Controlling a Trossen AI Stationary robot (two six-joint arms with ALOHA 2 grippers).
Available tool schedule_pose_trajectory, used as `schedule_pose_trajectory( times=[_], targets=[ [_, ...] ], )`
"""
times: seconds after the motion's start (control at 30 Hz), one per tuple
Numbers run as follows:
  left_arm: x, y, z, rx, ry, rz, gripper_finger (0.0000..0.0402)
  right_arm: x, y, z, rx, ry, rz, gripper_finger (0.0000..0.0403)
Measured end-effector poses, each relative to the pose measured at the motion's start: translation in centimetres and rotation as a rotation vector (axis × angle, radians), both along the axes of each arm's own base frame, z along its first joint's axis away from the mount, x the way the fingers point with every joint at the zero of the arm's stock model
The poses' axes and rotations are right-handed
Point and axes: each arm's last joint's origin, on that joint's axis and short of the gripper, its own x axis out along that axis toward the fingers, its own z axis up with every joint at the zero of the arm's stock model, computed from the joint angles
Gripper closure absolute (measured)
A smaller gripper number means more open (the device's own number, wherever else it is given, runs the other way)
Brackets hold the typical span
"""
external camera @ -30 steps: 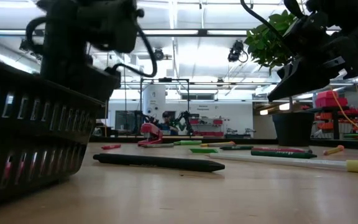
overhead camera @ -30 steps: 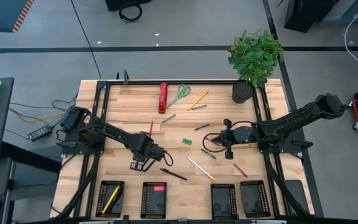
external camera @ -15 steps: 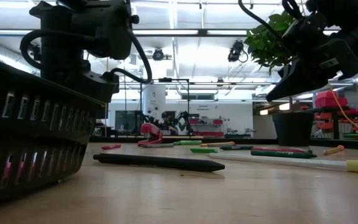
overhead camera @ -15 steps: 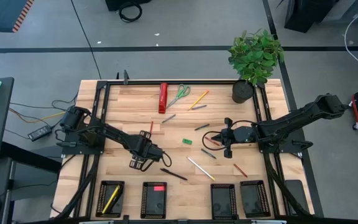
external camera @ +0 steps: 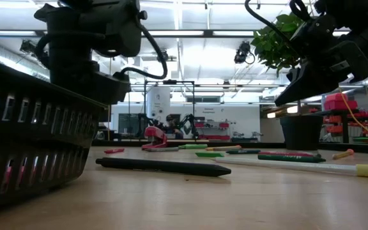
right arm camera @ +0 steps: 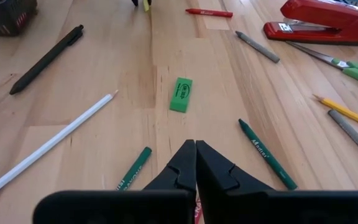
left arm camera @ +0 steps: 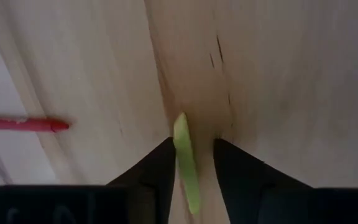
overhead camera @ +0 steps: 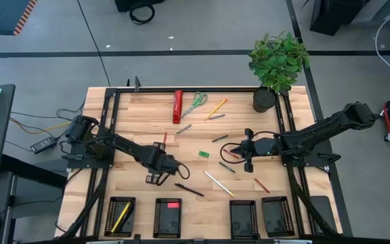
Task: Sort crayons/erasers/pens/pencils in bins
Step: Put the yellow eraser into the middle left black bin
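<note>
- Bins of black ribbed mesh [overhead camera: 156, 218], four alike, line the desk's [overhead camera: 134, 129] front edge, nearer the camera side than the small flat green eraser [overhead camera: 203, 154]. The leftmost holds a yellow stick [overhead camera: 121, 217]; the next holds a pink eraser block [overhead camera: 173, 205].
- A slim black pen [overhead camera: 189, 190], a long whitish pencil [overhead camera: 219, 184] and a short red crayon [overhead camera: 261, 185] lie loose between those trays and the green eraser.
- The left pincer [left arm camera: 191, 144] points down at the desk, left of and nearer than the green eraser. Its jaws stand narrowly apart with a thin yellow-green eraser [left arm camera: 184, 155] on edge between them. One finger is against it, the other just clear.
- The right pincer [right arm camera: 195, 147] hangs above the desk just right of the green eraser, jaws pressed together on nothing.
- Beyond the green eraser lie a red bar-shaped stapler [overhead camera: 177, 106] and green-handled scissors [overhead camera: 195, 104] beside it. A leafy potted plant [overhead camera: 276, 61] stands at the far right corner.
</note>
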Motion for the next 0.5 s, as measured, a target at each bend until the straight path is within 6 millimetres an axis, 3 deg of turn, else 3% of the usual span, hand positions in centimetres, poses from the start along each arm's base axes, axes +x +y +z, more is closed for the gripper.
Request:
schedule_pose_trajectory(
  times=[0.3,0.5],
  targets=[
    [0.2,-0.2,0.0,-0.079,-0.035,0.186,0.037,0.0,0.0,0.0,0.051,-0.003,-0.032,0.0392],
    [1.1,-2.3,2.2,-0.13,-0.047,0.182,0.0375,0.0,0.0,-0.1,0.084,-0.007,-0.054,0.0392]
  ],
)
